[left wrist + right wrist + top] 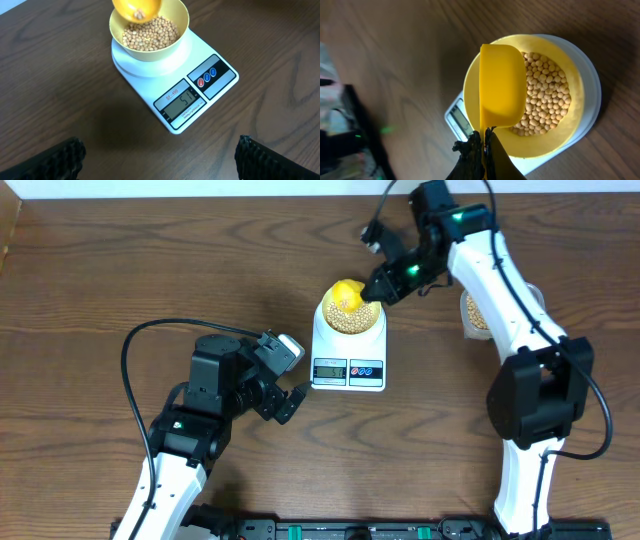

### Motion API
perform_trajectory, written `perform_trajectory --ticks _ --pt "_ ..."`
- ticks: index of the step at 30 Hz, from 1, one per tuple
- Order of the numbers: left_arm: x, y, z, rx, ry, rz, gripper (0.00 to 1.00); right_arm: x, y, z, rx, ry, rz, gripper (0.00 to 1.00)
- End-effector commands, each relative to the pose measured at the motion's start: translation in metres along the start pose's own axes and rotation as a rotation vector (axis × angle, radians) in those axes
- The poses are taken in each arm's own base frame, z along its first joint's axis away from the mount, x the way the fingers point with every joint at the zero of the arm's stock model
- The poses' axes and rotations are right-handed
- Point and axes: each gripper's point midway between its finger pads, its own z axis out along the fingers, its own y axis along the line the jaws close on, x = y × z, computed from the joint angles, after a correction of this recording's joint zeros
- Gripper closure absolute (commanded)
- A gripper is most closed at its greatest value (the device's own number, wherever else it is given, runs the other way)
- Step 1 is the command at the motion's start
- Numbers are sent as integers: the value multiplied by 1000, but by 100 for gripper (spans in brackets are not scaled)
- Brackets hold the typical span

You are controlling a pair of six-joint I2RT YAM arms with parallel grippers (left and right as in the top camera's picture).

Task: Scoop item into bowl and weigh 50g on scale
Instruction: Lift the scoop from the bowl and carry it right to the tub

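We see the right gripper (pixel 483 146), jaws pinched on the scoop (pixel 501 85), holding it tilted just ahead of them over the bowl (pixel 576 85) so beans (pixel 545 100) land inside while the scale (pixel 172 75) reads 51; the left gripper (pixel 160 156) gapes empty.

Robotics lab bench, by appearance. Left arm (pixel 170 480) and right arm (pixel 500 280), both cabled, stand at a wood-grain table (pixel 80 270).

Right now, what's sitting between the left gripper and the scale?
Nothing: only bare wooden table lies between the left gripper and the scale, as the left wrist view shows.
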Motion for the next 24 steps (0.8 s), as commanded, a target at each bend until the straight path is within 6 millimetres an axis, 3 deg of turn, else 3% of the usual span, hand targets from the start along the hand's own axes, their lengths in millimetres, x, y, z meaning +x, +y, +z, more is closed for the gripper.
perform_trajectory --ticks 1,7,13,18,24 --pt "-6 0 -3 2 -19 6 3 -12 16 -29 -109 -94 42 99" --pt "-6 0 -3 2 -19 6 2 -16 10 -58 -102 -157 59 99" --pt "-6 0 -3 2 -19 6 2 -20 17 -85 -121 -222 49 99" --pt "-6 0 -3 2 -19 6 2 -22 15 -125 -138 -310 60 99" --pt "-6 0 -3 2 -20 6 2 -4 -4 -176 -83 -384 147 99"
